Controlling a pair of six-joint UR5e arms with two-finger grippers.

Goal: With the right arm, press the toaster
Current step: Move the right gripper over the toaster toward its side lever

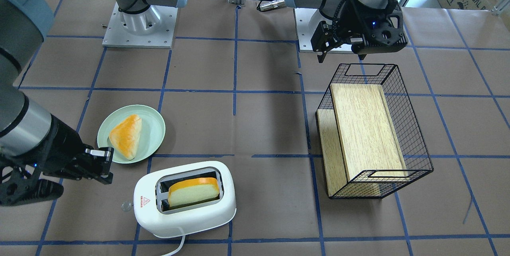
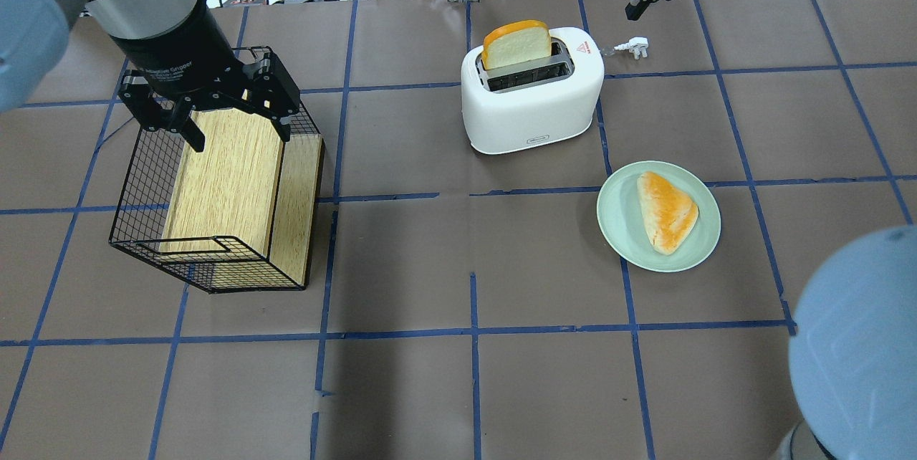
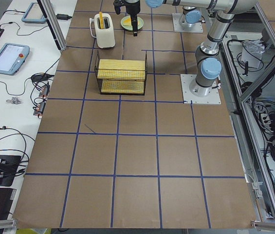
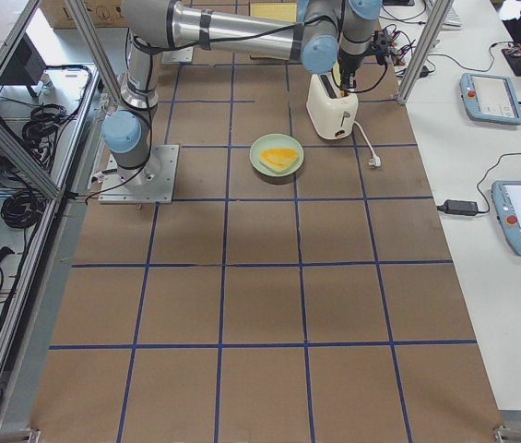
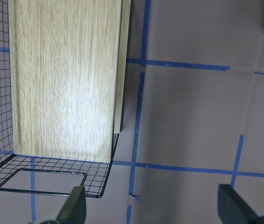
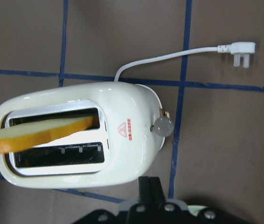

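Note:
The white toaster (image 1: 179, 220) stands at the table's operator side with a slice of bread (image 1: 194, 191) sticking up from one slot. Its clear knob (image 6: 162, 126) is at the end with the red triangle. My right gripper (image 1: 104, 164) is shut and empty; it hovers beside that end, apart from the toaster. In the right wrist view its closed fingertips (image 6: 149, 186) sit just off the toaster's (image 6: 132, 107) edge near the knob. In the overhead view the right gripper (image 2: 633, 10) is beyond the toaster (image 2: 530, 112). My left gripper (image 2: 236, 127) is open over the wire basket (image 2: 143, 180).
A pale green plate (image 1: 157, 128) with a triangular bun (image 1: 126, 136) lies next to the toaster. The toaster's white cord ends in a loose plug (image 2: 637, 46) on the table. The black wire basket (image 1: 414, 136) stands upright, wooden board inside.

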